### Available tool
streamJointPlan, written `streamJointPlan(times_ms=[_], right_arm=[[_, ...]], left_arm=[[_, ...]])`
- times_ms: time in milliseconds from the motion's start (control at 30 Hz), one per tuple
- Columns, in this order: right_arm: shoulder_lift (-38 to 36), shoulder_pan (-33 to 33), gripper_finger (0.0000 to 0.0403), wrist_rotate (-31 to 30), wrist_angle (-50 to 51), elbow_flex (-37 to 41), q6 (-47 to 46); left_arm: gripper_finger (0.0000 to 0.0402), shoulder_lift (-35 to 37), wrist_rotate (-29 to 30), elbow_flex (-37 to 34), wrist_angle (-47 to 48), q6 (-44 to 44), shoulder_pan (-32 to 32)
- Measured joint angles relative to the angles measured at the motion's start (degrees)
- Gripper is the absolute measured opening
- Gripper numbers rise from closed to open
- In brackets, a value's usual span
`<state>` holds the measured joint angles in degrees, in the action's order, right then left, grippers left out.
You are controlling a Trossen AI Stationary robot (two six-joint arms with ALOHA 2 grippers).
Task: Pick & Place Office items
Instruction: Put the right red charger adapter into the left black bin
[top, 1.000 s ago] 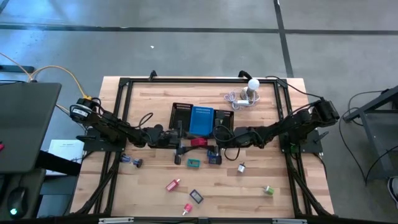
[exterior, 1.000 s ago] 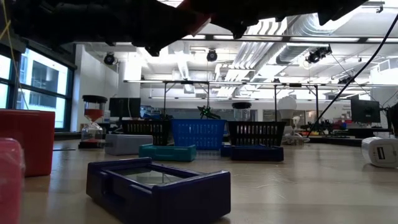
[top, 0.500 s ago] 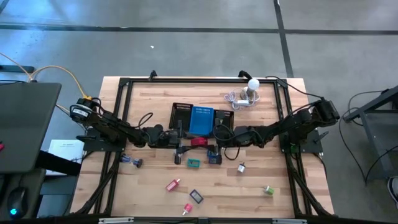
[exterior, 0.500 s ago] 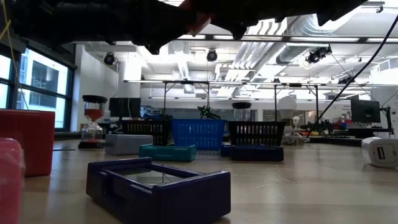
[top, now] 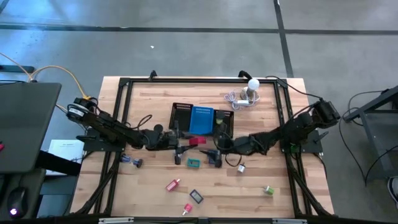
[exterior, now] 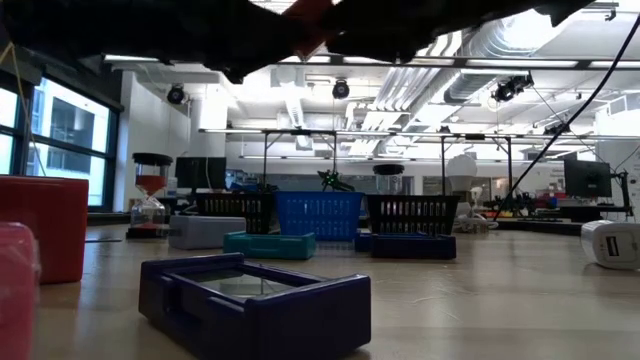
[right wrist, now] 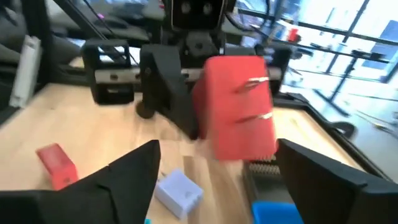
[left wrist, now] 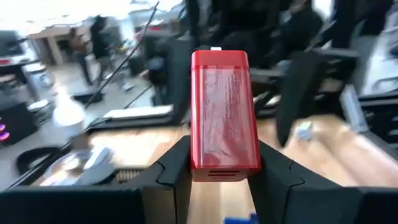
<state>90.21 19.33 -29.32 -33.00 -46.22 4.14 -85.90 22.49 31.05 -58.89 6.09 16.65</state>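
A red block (top: 196, 141) hangs above the table just in front of the black mesh tray (top: 183, 115). My left gripper (left wrist: 222, 155) is shut on it and reaches in level from the table's left (top: 186, 142). My right gripper (right wrist: 217, 163) stands open a little to the block's near right (top: 219, 150) and touches nothing; its wrist view looks at the block (right wrist: 239, 115) between its spread fingers. Loose office items lie on the wood: a teal block (top: 193, 163), a spool (top: 241, 167), a green piece (top: 268, 190) and pink pieces (top: 173, 185). My left gripper pinches the red block by its two long sides at the end nearest the wrist (left wrist: 205, 167), between the two fingers. The fingers come level from the table's left and lie along the block. The rest of the block sticks out past the fingertips, lifted clear of the table.
The tray's blue middle section (top: 201, 119) is just beyond the grippers. A white ball-topped gadget (top: 252, 87) with its cable stands at the far right. A dark blue block (exterior: 255, 300) and a red box (exterior: 40, 240) lie near the table's front edge. Black frame bars run along the sides.
My right gripper has let go of the red block and stayed nearly in place, turning a little. The block stays in my left gripper, still lifted clear in front of the tray.
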Motion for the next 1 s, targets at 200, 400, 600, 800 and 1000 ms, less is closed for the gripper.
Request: streamJointPlan(times_ms=[200, 400, 600, 800, 1000], right_arm=[[0.0, 5.23, 0.0319, -9.46, 3.42, 0.0, 0.63], [0.0, 6.85, 0.0315, -9.66, 3.77, 0.0, 0.15], [0.0, 6.83, 0.0314, -9.6, 3.97, 0.0, -0.02], [0.0, 6.53, 0.0314, -9.52, 4.46, 0.0, -0.9], [0.0, 6.43, 0.0314, -9.51, 4.6, 0.0, -1.11]], left_arm=[[0.0115, 9.83, -2.19, 0.15, 18.02, -6.52, -3.93], [0.0115, 17.25, -11.89, 2.64, 37.42, -11.55, -15.0], [0.0115, 19.65, -19.65, 4.51, 52.53, -17.92, -25.66], [0.0115, 18.32, -21.07, 4.49, 59.28, -26.65, -32.81], [0.0115, 14.18, -13.96, 4.48, 59.18, -31.79, -33.46]])
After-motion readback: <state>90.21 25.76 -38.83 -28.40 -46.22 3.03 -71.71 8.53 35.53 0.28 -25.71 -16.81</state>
